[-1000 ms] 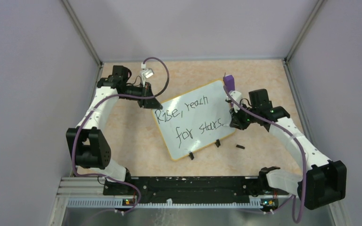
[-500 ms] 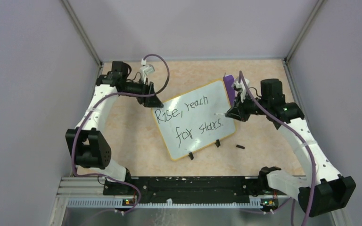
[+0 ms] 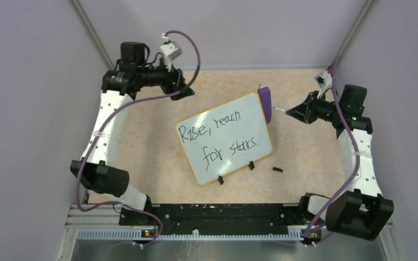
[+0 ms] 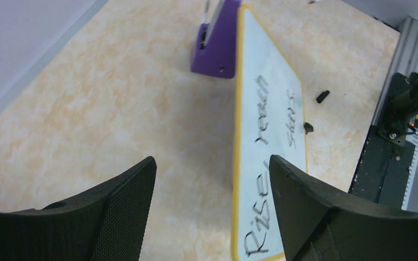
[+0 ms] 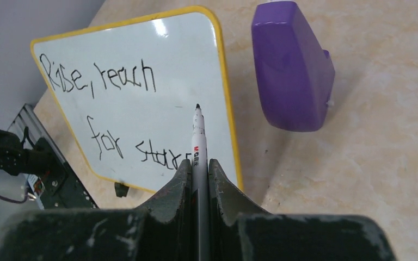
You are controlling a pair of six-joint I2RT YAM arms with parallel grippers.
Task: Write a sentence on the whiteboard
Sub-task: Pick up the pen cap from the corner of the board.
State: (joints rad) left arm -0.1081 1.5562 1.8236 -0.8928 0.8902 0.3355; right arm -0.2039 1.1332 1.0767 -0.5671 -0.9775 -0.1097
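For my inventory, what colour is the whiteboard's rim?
Yellow-orange rim, clearest in right wrist view.

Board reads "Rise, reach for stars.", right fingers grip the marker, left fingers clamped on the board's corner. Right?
Not quite. The left fingers are spread open, empty and clear of the whiteboard, as the left wrist view shows. The rest holds: the sentence reads that way and the right fingers grip the marker.

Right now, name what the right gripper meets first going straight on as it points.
Probably the whiteboard, near its rim, with the tip of the held marker; the purple block sits close beside that line.
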